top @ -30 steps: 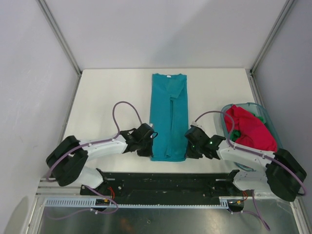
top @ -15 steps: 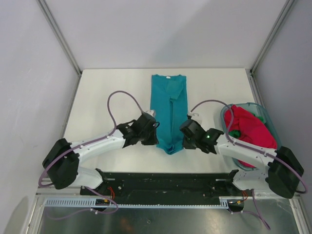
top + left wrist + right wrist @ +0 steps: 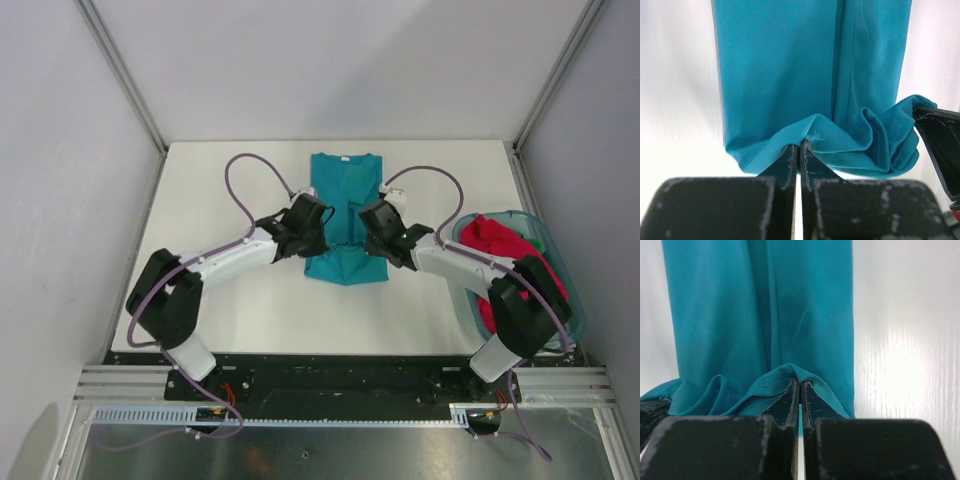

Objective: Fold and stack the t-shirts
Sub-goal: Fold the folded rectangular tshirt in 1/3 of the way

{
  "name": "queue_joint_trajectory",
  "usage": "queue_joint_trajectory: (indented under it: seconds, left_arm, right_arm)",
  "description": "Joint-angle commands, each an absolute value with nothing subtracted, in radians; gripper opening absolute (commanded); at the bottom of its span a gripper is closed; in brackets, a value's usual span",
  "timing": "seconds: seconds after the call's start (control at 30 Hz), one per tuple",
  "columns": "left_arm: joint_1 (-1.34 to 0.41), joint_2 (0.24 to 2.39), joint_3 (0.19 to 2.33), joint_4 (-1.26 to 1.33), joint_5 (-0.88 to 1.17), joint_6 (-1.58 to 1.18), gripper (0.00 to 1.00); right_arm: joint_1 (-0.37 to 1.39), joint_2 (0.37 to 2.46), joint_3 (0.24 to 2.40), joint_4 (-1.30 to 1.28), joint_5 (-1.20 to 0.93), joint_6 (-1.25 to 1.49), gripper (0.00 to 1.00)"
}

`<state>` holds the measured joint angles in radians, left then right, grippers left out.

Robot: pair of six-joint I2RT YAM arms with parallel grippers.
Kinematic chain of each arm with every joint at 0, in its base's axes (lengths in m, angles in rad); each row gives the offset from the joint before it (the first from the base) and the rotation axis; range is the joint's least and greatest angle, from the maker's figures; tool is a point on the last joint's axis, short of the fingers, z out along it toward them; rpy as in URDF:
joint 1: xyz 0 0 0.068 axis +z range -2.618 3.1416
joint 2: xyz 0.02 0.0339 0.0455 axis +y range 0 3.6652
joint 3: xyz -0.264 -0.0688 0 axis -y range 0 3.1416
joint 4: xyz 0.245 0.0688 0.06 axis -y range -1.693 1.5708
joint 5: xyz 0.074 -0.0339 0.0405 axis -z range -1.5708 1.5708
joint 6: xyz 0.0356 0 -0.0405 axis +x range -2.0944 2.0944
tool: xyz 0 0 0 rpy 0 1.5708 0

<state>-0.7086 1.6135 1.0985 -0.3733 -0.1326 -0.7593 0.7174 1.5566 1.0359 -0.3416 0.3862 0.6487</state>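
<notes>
On the left, the left tool (image 3: pixel 318 236) is pinched tight on the near hem of the long teal-blue cloth t-shirt (image 3: pixel 345 195). From its own wrist camera, the left tool (image 3: pixel 799 147) has a small peak of teal cloth squeezed between its two black fingers (image 3: pixel 788 157).

The shirt lies in the middle of the white table (image 3: pixel 220 190). It is folded into a narrow strip. Its long way runs straight away from the arms, from near to far. The collar (image 3: pixel 345 158) is at the far end, flat on the table. The near end is lifted and bunched up in soft waves between the two tools.

The right tool (image 3: pixel 374 236) is just beside the left one, level with it, and clenched on the other side of the same hem. Its wrist camera shows the right tool (image 3: pixel 800 386) biting a fold of the teal cloth too.

Neither arm is nearer; they hold the hem as a pair. I think the next move is to carry the hem straight ahead to the collar, so both must go evenly or the fold will come out crooked.

Far right, a magenta-red cloth t-shirt (image 3: pixel 500 250) waits in the see-through teal plastic basket (image 3: pixel 516 216).
</notes>
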Motion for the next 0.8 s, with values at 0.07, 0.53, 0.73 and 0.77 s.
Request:
queue_joint_trajectory:
  seconds: [0.07, 0.53, 0.73, 0.77]
  left_arm:
    - [-0.620, 1.748, 1.280, -0.331, -0.158, -0.702, 0.00]
    - [-0.519, 1.984, 1.519, -0.332, -0.100, -0.642, 0.00]
    - [-0.498, 2.031, 1.559, -0.332, -0.090, -0.627, 0.00]
    - [-0.495, 2.039, 1.566, -0.332, -0.085, -0.626, 0.00]
  right_arm:
    - [0.599, 1.681, 1.161, -0.193, 0.405, 0.598, 0.00]
    - [0.452, 1.930, 1.388, -0.168, 0.279, 0.597, 0.00]
    - [0.433, 1.994, 1.463, -0.193, 0.253, 0.591, 0.00]
    - [0.431, 2.002, 1.474, -0.200, 0.251, 0.591, 0.00]
